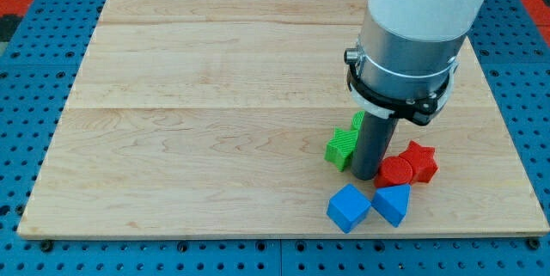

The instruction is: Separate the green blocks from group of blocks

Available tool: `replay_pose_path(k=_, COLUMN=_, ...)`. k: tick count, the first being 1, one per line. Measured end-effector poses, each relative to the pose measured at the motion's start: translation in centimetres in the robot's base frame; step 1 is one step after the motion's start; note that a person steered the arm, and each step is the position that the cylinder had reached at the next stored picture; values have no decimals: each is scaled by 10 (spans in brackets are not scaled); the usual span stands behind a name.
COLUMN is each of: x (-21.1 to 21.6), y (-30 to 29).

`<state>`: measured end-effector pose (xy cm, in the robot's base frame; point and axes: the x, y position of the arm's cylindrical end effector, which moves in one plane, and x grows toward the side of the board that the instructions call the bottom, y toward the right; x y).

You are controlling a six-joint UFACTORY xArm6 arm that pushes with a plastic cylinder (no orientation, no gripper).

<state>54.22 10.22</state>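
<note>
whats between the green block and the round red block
In the camera view, my tip stands between the green block and the round red block, touching or nearly touching both.

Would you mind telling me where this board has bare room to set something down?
The view's left and top are bare wood. It is crowded at lower right: my tip stands between green blocks, red blocks and blue blocks.

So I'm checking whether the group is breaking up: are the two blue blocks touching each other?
Touching. The camera view shows the corner of the blue cube touching the blue block on its right.
</note>
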Motion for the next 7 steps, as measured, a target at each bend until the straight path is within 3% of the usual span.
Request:
replay_pose_path(k=1, x=-1, y=-19)
replay_pose_path(k=2, x=-1, y=27)
replay_pose_path(k=4, x=-1, y=42)
replay_pose_path(k=7, x=-25, y=-68)
